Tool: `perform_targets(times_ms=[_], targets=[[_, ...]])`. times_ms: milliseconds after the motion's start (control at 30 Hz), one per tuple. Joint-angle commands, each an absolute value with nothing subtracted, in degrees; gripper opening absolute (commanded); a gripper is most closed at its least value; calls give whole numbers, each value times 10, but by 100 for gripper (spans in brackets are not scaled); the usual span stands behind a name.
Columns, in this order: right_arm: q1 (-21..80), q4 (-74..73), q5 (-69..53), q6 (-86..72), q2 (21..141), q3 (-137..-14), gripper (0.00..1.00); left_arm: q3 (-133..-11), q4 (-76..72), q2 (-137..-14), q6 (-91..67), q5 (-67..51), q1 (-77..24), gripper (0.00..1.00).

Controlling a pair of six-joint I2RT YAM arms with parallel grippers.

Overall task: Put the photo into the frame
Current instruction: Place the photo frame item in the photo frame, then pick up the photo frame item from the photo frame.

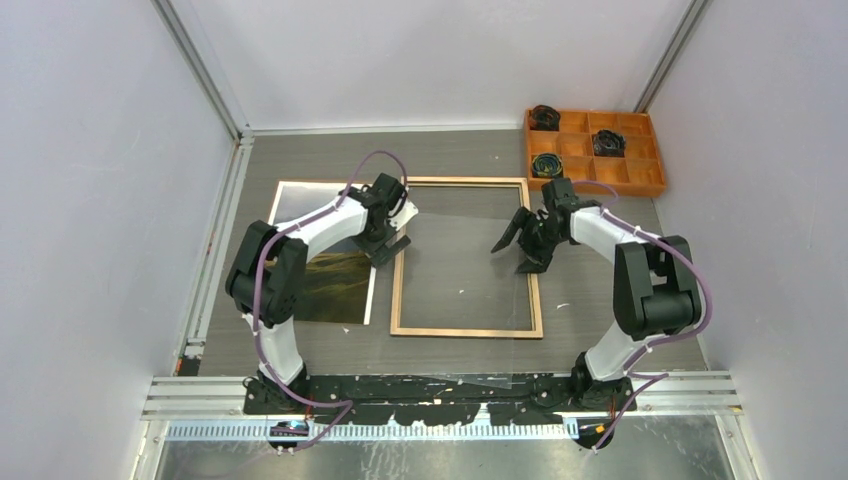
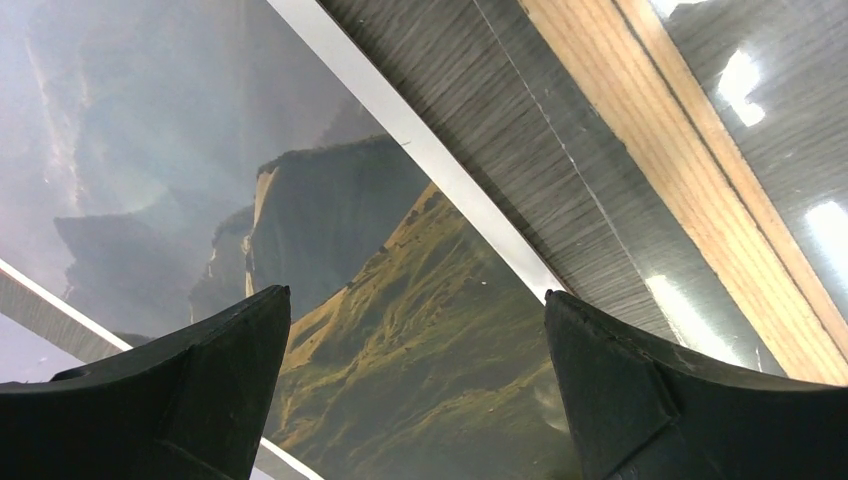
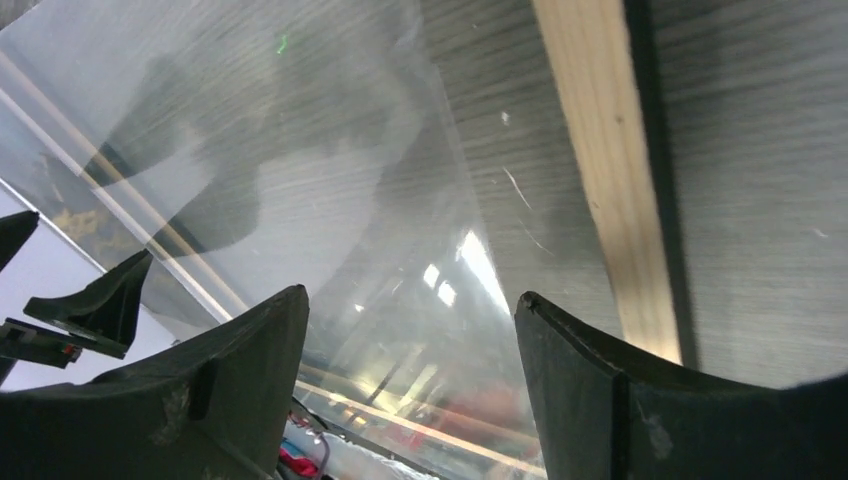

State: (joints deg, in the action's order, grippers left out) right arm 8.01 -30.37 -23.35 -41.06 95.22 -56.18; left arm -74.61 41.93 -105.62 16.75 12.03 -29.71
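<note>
Photo (image 1: 335,285) and frame (image 1: 465,331) lie flat, side by side, on the tabletop (image 1: 600,330), one of each. The photo is toward the left edge and the frame is at the middle, with a narrow strip of bare wood grain between them. The photo is face up. Its long axis runs from the near edge to the far edge, with the pale sky at the far end and the dark green-brown hills at the near end. The frame shows its light wood-coloured back and looks slightly longer in the same near-to-far direction. One clear pane (image 3: 300,150) lies over the frame's opening. In the right wrist view its edge stops short of the wooden rail (image 3: 600,180), and tabletop shows between the two.

The left gripper (image 1: 392,250) hangs over the photo's right edge by the gap, its fingers spread wide with nothing between them. Its wrist view shows hills and white border below. The right gripper (image 1: 517,250) is above the right part of the frame, also spread and empty, with the pane beneath it.

One orange tray (image 1: 650,186) sits at the far right corner. Three of its compartments each hold a dark coiled item, too small to identify.
</note>
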Motion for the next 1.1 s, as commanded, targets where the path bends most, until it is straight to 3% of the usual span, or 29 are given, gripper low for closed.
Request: perform_targets(times_ms=[0,167,533,1067], targets=[[76,-352,-157,-400,878,-567,85,-736,403,-1032,173,134,-302,100],[77,-417,-100,-383,814,-555,89,-725,397,-1031,178,142,-302,100],[138,-390,-126,-491,651,-412,85,-730,400,-1033,180,147,-302,100],[167,-256,-180,-532,689,-318,82,-736,407,-1033,177,149,-302,100]])
